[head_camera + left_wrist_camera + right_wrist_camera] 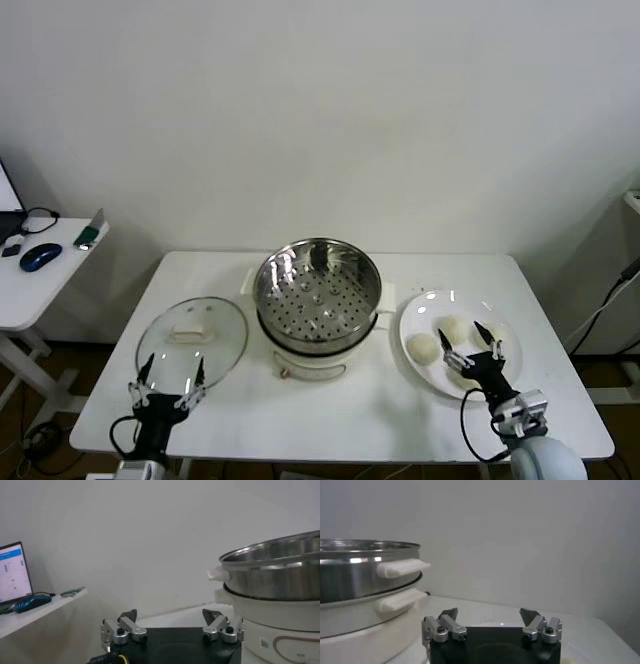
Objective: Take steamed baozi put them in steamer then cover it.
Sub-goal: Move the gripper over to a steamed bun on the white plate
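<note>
Both my grippers spread wide, holding nothing

My shiny perforated steamer (318, 292) sits centre; smooth round baozi (424, 347) lower right under my right gripper (470, 346); glass cover (192, 342) lower left by my left gripper (171, 379); only my head and left wrist views show the laptop (12, 572).

Open steel steamer (318, 290) at table centre, tray empty, glass cover (192, 340) flat to its left, cream baozi (424, 347) on plate to its right

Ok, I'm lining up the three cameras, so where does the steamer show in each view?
Head view: the steamer stands mid-table, between the cover and the plate.
Left wrist view: at the picture's right edge.
Right wrist view: at the picture's left edge.
Shared landmark: the steamer's cream-white side handles.
</note>
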